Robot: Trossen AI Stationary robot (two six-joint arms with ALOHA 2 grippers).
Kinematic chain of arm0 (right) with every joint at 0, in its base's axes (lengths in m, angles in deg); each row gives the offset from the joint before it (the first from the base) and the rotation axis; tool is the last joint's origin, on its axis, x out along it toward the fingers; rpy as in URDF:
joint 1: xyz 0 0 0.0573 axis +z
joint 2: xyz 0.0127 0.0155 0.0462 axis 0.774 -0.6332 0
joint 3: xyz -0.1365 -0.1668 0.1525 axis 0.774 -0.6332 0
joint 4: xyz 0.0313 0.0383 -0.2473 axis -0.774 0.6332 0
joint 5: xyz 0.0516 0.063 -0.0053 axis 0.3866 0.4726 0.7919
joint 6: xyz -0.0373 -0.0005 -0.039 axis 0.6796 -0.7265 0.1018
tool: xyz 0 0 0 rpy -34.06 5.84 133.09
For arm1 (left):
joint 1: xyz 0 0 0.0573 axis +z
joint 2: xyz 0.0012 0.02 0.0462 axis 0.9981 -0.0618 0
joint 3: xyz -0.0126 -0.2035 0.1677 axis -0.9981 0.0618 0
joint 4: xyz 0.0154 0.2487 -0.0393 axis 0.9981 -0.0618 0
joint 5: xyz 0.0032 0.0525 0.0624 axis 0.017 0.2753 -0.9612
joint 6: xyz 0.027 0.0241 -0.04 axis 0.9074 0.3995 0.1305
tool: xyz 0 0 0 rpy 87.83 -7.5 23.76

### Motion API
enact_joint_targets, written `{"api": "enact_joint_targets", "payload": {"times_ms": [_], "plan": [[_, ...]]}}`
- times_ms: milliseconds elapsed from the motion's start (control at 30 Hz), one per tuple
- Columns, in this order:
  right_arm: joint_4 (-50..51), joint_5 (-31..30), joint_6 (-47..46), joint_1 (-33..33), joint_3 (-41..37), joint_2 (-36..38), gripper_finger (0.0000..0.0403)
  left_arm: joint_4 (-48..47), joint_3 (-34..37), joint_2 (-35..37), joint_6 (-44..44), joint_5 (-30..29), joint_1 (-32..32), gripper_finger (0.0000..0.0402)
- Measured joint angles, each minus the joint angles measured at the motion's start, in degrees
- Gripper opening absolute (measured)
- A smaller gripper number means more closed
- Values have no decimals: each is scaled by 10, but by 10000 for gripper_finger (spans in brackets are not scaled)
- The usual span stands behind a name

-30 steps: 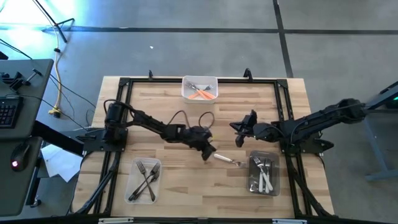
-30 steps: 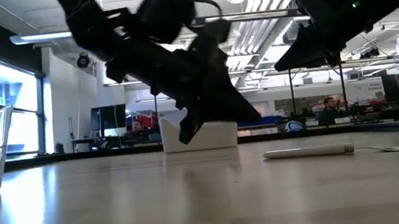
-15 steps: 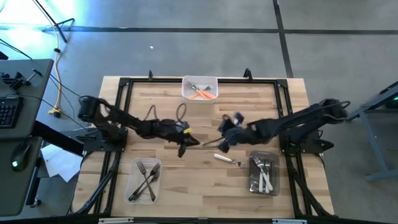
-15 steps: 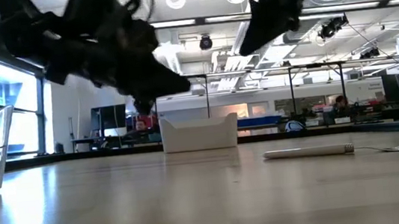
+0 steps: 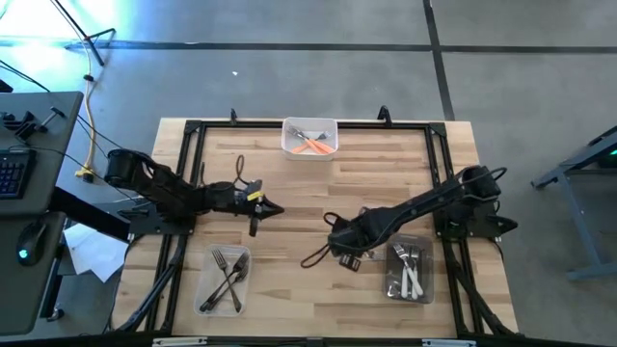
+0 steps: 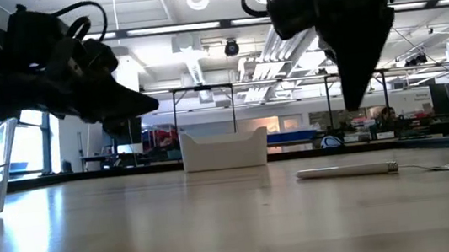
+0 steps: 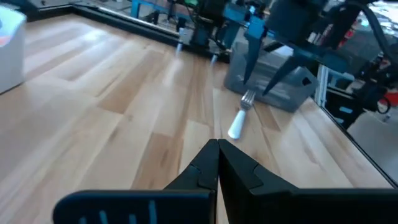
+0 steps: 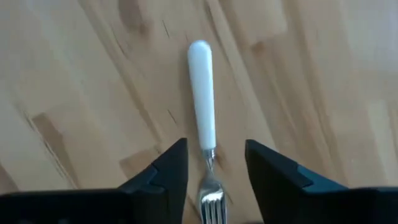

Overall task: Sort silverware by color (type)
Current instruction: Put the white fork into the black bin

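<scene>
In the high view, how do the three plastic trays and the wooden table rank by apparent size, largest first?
1. Wooden table, by far the largest.
2. Left front tray with dark forks and right front tray with white-handled forks: they look about alike, so unranked.
3. Far tray with orange-handled forks, the smallest.

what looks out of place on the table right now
One white-handled metal fork lies loose on the wooden table, outside the clear plastic trays holding the other forks. The open right gripper hangs directly above it, straddling its neck without touching.
</scene>
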Motion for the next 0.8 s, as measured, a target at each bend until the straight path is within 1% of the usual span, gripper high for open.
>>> {"api": "enact_joint_targets", "payload": {"times_ms": [100,200,333,467,567,800], "plan": [[-5,24,-7,3,-17,0,155,20,15,0,-4,-2,8,0],[-17,47,-5,6,-45,0,156,18,17,1,-3,-2,14,0],[-67,74,8,4,-90,0,154,19,17,1,24,-3,17,0],[-88,77,17,-1,-111,0,153,23,17,1,47,-10,20,0],[-98,78,18,-6,-120,0,146,26,17,1,57,-12,26,0],[-148,99,33,-11,-161,3,111,26,17,1,62,-12,43,0]]}}
